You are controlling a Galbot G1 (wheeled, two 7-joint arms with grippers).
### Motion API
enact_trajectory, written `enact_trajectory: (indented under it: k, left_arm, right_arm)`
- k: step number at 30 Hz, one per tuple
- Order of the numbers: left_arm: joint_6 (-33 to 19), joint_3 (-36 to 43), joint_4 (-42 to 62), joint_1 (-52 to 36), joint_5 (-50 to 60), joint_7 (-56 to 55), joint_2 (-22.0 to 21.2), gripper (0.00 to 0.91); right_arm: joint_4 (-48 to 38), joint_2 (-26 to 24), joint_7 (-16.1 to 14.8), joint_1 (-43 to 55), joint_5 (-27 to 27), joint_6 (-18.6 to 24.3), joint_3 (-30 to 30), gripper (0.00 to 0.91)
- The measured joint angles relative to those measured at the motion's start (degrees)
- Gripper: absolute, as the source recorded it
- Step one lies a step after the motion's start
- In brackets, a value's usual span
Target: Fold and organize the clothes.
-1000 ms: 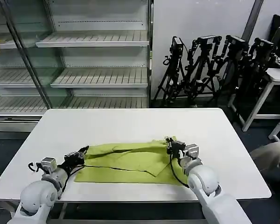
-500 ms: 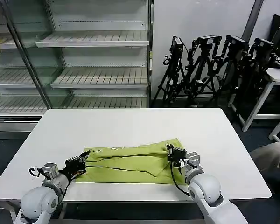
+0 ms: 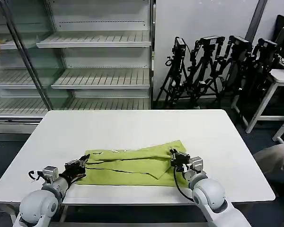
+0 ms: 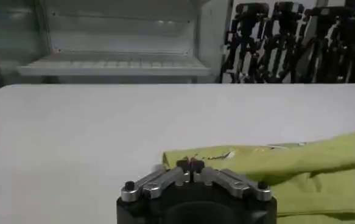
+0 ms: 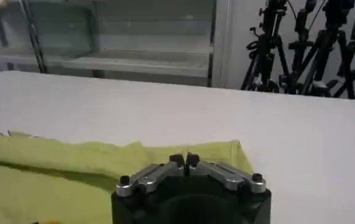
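Head view: shirt folded once into a long band, more folds left.
Head view: lime T-shirt point(image 3: 132, 164) lies creased on the white table point(image 3: 132, 125), left gripper point(image 3: 79, 165) and right gripper point(image 3: 176, 159) at its ends. Left wrist view: soft cotton, fingers closed together, apparently pinching the hem. Right wrist view: fingers likewise pressed shut at the cloth edge.
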Motion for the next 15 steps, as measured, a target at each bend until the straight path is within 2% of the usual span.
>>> enact_trajectory:
  k: [15]
  left_arm:
    - [-0.03, -0.46, -3.18, 1.35, -2.41, -3.71, -0.85, 0.907]
  right_arm:
    - [3.70, -1.55, -1.39, -2.98, 0.33, 0.46, 1.97, 0.907]
